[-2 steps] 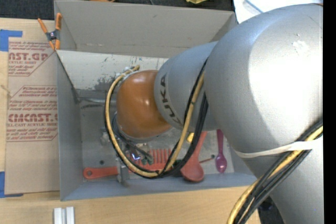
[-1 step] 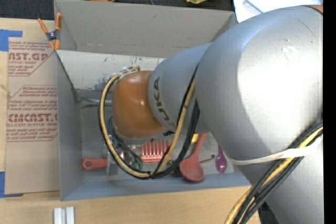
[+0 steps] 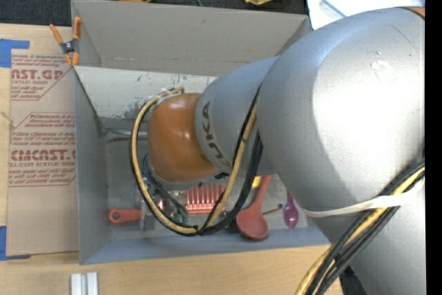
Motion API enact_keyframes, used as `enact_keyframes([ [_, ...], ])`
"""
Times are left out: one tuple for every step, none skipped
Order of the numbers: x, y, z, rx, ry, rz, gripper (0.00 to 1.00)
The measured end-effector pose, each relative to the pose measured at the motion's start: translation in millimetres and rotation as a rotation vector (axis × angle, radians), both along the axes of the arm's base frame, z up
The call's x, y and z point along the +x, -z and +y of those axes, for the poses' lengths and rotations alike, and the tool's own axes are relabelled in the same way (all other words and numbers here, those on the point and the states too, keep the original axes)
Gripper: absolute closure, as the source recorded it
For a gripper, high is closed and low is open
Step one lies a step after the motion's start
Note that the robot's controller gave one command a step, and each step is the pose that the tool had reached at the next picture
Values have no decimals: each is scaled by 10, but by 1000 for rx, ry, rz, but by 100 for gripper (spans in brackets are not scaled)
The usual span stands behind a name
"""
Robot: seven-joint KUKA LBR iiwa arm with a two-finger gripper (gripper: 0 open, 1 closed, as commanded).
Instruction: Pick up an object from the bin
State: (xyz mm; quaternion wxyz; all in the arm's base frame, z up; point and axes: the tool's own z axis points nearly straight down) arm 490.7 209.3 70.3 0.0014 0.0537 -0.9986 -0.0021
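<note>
My gripper (image 3: 161, 201) is low over the bin's front, its dark body showing just beneath the arm's orange wrist cover. Right beside it lies a pink ribbed thing (image 3: 201, 197), partly hidden by the arm and cables. A small orange-red handle-shaped piece (image 3: 124, 215) lies on the bin floor to the gripper's left, near the front wall. To the right, a red spoon (image 3: 253, 220) rests with its bowl against the front wall.
A small purple thing (image 3: 290, 211) lies right of the spoon by the front wall. The big grey arm covers the bin's right half and middle. Yellow and black cables loop round the wrist down to the floor. Bare floor shows at the left.
</note>
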Motion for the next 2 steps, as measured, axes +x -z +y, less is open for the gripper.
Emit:
enact_keyframes([
  [-10, -147, -1, 0, 0, 2, 100],
  [-30, -466, -4, -2, -1, 10, 100],
])
